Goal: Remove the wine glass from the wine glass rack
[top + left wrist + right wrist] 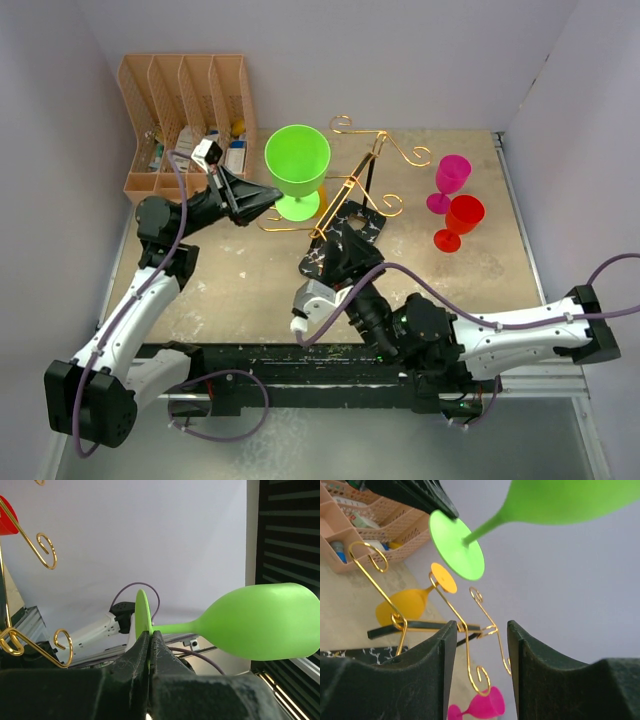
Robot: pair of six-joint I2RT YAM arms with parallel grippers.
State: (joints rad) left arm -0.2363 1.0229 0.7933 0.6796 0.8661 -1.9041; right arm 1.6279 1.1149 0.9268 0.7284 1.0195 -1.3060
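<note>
The green wine glass (297, 158) is in the air left of the gold wire rack (352, 178), clear of its arms. My left gripper (262, 196) is shut on the rim of the glass's round foot; in the left wrist view the jaws (150, 637) pinch the foot edge and the bowl (262, 622) points right. The rack stands on its black marble base (322, 252). My right gripper (342, 262) is high over that base, open and empty. In the right wrist view its fingers (481, 630) frame the rack's curled arms (470, 645), with the green foot (457, 545) above.
A yellow glass (400, 607) still hangs on the rack. A pink glass (450, 180) and a red glass (460, 222) stand on the table to the right. The peach file organiser (185, 120) sits at the back left. Walls close in on three sides.
</note>
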